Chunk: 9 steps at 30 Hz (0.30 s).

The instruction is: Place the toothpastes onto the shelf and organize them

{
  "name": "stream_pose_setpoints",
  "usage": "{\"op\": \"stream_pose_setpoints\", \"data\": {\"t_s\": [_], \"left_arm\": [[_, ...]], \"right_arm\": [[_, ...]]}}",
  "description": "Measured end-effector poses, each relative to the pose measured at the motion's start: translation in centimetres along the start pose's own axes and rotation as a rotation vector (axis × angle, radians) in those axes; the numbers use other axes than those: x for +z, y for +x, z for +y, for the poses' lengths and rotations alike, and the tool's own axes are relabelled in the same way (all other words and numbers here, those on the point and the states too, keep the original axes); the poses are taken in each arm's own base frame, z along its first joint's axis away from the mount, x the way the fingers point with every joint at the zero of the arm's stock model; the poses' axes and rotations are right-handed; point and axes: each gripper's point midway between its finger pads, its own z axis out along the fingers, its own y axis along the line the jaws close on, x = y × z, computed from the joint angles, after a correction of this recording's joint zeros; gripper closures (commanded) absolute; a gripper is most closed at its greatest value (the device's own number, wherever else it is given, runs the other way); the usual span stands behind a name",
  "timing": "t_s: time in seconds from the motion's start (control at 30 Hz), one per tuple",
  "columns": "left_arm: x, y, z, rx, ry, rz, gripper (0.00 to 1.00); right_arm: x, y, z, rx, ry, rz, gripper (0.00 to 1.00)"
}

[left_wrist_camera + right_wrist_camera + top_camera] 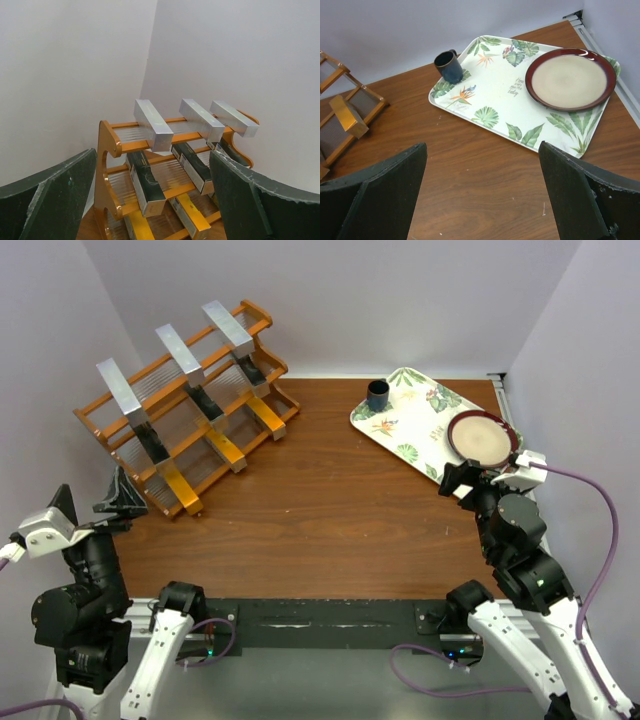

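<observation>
The orange-brown shelf (258, 312) stands at the table's far left with toothpastes on all three tiers. Silver cartons (180, 348) lie on the top tier, black cartons (205, 400) on the middle one, and orange-gold cartons (228, 450) on the lowest. In the left wrist view the shelf (107, 150) fills the middle, with silver (152, 124), black (146, 182) and gold (192, 215) cartons. My left gripper (93, 498) (153, 151) hangs open and empty just in front of the shelf's near end. My right gripper (485, 472) (482, 145) is open and empty over bare table beside the tray.
A floral white tray (400, 425) (490, 95) lies at the far right, carrying a small dark cup (377, 394) (449, 66) and a red-rimmed plate (482, 436) (570, 77). White walls close in on three sides. The shelf's right end (365, 107) shows in the right wrist view.
</observation>
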Motion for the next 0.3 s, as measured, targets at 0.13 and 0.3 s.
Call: {"op": "stream_pose_setpoints", "data": {"t_s": [0.13, 0.3], "left_arm": [[0.01, 0.04, -0.01, 0.0, 0.0, 0.0, 0.0], [-0.14, -0.26, 0.08, -0.007, 0.0, -0.012, 0.0]], "right_arm": [[0.01, -0.06, -0.15, 0.0, 0.009, -0.003, 0.02], [0.02, -0.1, -0.27, 0.0, 0.015, -0.006, 0.02]]}}
